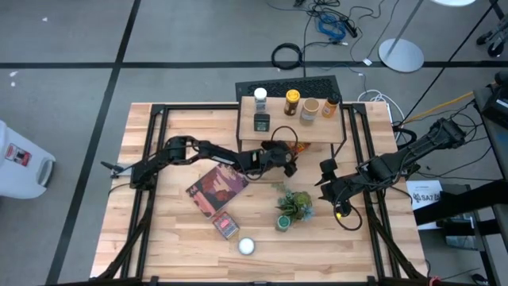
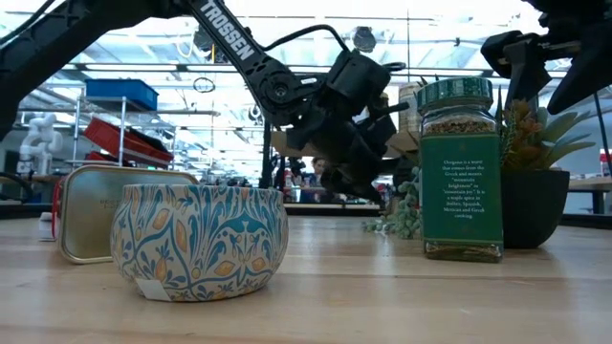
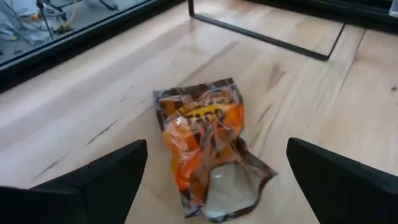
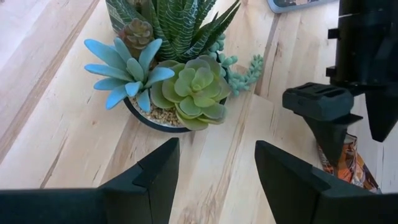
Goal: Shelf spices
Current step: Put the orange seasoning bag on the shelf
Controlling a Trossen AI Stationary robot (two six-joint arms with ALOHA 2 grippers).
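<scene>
The flat orange packet (image 3: 208, 149) lies on the table in front of the shelf (image 1: 290, 131). My left gripper (image 3: 217, 186) hovers open over it, one finger on either side, touching nothing; the high view shows it at the shelf's near edge (image 1: 287, 161). Several jars stand on the shelf board, among them a white-topped one (image 1: 260, 97) and a tan-topped one (image 1: 309, 109). A green-topped jar (image 2: 461, 172), a red tin (image 1: 225, 226) and a round patterned tin (image 2: 201, 239) rest on the table. My right gripper (image 4: 214, 180) is open, near the potted plant (image 4: 180, 81).
A maroon book (image 1: 217, 189) lies left of the plant (image 1: 295, 205). The shelf's black frame leg (image 3: 261, 37) stands just beyond the packet. My left gripper also shows in the right wrist view (image 4: 336, 106). Bare wood lies toward the table's near-left corner (image 1: 151, 238).
</scene>
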